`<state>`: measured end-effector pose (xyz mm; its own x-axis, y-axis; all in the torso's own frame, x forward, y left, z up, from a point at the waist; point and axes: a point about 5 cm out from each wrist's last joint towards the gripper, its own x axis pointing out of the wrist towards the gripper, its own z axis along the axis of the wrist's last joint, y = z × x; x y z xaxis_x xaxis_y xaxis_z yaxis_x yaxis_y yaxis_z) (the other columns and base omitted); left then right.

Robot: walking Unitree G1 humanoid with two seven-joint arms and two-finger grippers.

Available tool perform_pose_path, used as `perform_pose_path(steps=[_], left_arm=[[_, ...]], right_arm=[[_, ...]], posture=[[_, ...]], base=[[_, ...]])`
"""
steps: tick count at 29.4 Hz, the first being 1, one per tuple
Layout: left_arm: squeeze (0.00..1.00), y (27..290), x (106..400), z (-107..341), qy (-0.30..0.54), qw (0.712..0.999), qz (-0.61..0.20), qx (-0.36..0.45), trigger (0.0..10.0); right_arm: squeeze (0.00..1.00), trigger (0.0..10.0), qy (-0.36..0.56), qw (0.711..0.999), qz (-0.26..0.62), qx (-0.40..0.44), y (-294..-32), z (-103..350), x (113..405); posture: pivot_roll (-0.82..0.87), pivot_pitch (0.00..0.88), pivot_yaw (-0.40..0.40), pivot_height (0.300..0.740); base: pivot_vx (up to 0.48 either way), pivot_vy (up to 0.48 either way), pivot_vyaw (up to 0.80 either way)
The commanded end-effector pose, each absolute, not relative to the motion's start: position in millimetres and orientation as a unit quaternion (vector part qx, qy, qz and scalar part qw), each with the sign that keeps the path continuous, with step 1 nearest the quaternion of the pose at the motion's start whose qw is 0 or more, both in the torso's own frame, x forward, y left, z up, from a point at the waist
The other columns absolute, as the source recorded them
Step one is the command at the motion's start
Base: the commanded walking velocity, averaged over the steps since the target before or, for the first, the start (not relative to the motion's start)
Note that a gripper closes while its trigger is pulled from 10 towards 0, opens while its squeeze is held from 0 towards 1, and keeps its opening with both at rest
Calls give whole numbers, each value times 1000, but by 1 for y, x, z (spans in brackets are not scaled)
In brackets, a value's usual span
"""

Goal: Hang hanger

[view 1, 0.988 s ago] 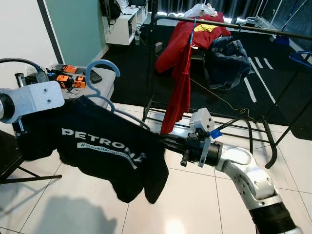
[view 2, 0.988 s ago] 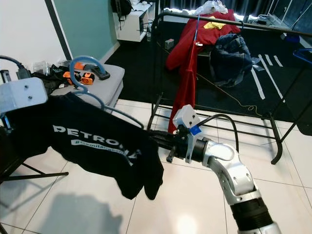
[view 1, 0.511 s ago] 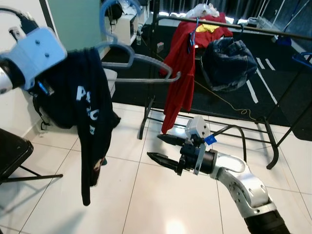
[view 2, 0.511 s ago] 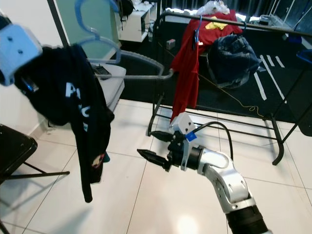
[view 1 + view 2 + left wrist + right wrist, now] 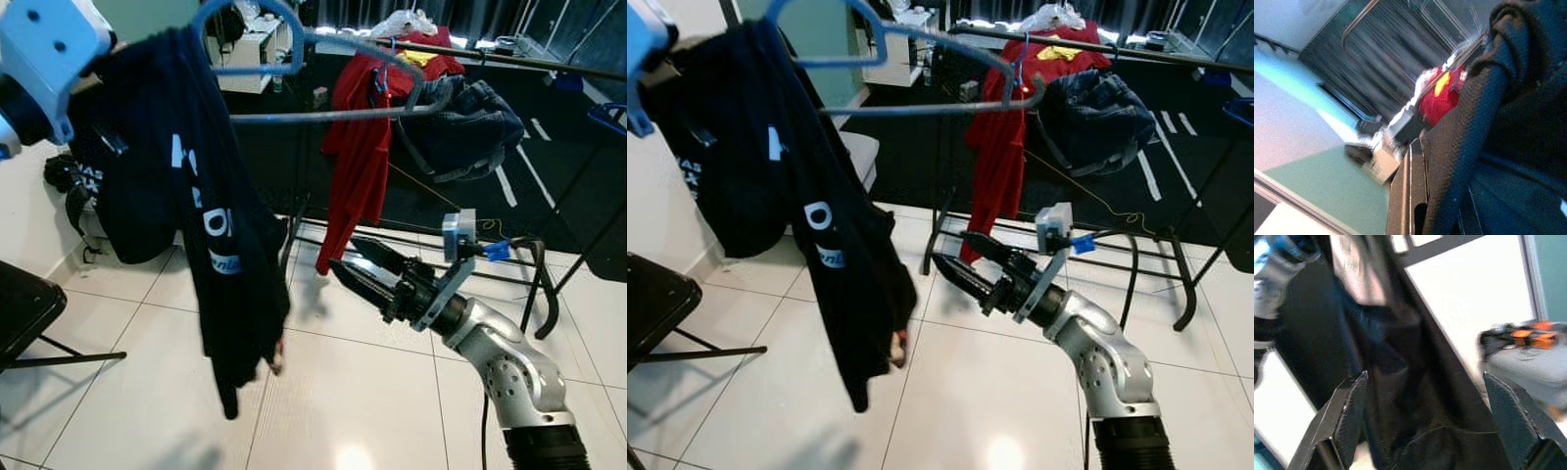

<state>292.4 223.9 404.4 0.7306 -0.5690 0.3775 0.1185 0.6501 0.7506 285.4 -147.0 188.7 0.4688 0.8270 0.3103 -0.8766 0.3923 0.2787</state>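
The robot's left arm holds a light-blue plastic hanger (image 5: 294, 88) high at about eleven o'clock in the head views, a black printed T-shirt (image 5: 211, 215) slumped off one shoulder of it and trailing toward the white tiled floor (image 5: 343, 392); the left gripper is buried in the dark cloth, and whether it is clamped or loose cannot be told. The right gripper (image 5: 364, 277) sits low at about five o'clock, its two black fingers spread and holding nothing, pointing at the hanging shirt. Beyond, the black metal clothes rail (image 5: 519, 61) runs across at one o'clock, already carrying a red garment (image 5: 358, 147) and a bundled dark denim jacket (image 5: 460, 122). The risk looks plain: the shirt hangs lopsided, bunched at one end, and any swing toward the rail could slide it off onto the tiles. The hanger's long arm also reaches close to the red garment, so it may snag there before its hook finds the rail.
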Motion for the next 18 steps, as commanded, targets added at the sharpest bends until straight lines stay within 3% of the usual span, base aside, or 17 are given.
perform_pose_path(steps=[1,18], left_arm=[[0,220,280,421,-349,847,-208,342,10000],[0,190,274,424,-368,840,-257,303,10000]], right_arm=[[0,10000,-58,810,542,216,-141,188,278],[0,10000,-65,782,574,234,-117,201,275]], posture=[[-43,64,2,740],[-41,65,1,740]], base=[[0,0,0],[0,0,0]])
